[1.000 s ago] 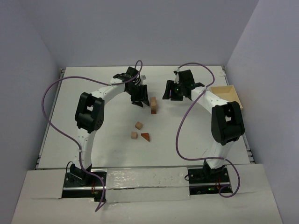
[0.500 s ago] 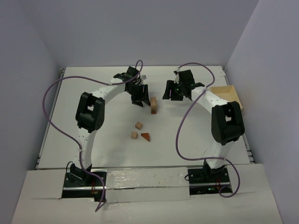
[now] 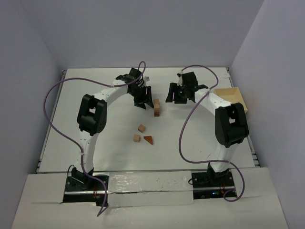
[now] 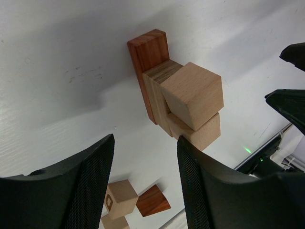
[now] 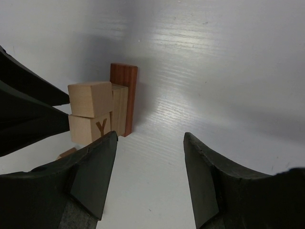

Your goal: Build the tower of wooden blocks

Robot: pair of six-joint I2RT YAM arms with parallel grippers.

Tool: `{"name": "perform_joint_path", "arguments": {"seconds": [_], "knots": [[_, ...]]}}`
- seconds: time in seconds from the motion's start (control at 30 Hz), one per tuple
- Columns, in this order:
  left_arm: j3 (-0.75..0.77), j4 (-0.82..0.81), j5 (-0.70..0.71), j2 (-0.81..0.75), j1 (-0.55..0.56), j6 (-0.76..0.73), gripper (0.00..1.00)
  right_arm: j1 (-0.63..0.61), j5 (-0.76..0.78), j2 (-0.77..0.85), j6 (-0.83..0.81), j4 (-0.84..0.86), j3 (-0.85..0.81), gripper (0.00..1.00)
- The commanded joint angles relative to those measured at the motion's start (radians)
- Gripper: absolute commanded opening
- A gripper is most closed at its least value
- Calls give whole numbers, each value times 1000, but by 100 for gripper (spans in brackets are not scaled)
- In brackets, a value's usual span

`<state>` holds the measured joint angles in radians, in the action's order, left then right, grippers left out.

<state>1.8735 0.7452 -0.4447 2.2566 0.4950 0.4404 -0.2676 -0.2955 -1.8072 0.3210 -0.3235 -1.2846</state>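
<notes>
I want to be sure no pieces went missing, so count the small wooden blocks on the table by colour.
Light tan cubes: 4, the stacked pair and the loose pair.
Reddish-brown pieces: 2, the upright slab and the wedge.
Darker streaky upright block: 1.
Total: 7.

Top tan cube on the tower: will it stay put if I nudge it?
Probably not. The top cube sits twisted on the cube below, corners overhanging, so a nudge likely shifts it. The narrow tower may tip too.
</notes>
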Motion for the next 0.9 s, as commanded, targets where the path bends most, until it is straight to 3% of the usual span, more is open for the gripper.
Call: {"name": "perform_joint_path", "arguments": {"seconds": [0.0, 0.23, 0.4, 0.67, 0.87], "knots": [[50, 2, -16, 6, 4, -6, 63, 8, 5, -7, 4, -2, -45, 66], [12, -6, -2, -36, 5, -8, 59, 8, 17, -12, 15, 3, -50, 66], [-100, -50, 12, -134, -18, 0, 56, 8, 49, -12, 36, 20, -51, 64], [-102, -58, 44, -158, -68, 0, 50, 8, 82, -105, 47, 23, -140, 47], [-82, -51, 44, -137, -85, 0, 50, -8, 92, -161, 45, -11, -190, 45]]}}
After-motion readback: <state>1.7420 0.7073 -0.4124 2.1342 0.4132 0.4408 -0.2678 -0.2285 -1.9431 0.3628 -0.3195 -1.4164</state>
